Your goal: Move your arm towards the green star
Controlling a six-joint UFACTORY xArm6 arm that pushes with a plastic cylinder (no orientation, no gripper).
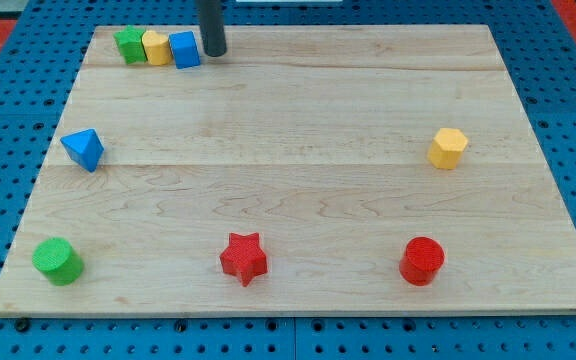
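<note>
- My tip (213, 53), the lower end of a straight dark rod, stands on the tabletop (298, 190) near the upper left of the frame, at the far edge of the wooden board.
- There is no hand on this arm, only the rod, so nothing opens, closes or clamps.
- Just to the left of my tip, close to it and possibly touching, sits a blue block (184, 49), the last in a tight row of three.
- Next leftward is a yellow block (155, 46), pressed against the blue one.
- The green star (129, 44) is the leftmost of the row, touching the yellow block, in the upper left corner of the frame. Its star points are hard to make out at this size.
- Judgement: the green star looks like a small, rigid, light block that would slide easily on smooth wood. It cannot be gripped; the rod can only meet one of its sides.
- Judgement: the two neighbours lie between my tip and the star, so a straight leftward move would shove the whole row.
- Farther out: a blue triangular block (84, 149) at middle left, a green cylinder (57, 261) at lower left, a red star (243, 258) at lower centre, a red cylinder (422, 260) at lower right, and a yellow block (448, 148) at middle right.
</note>
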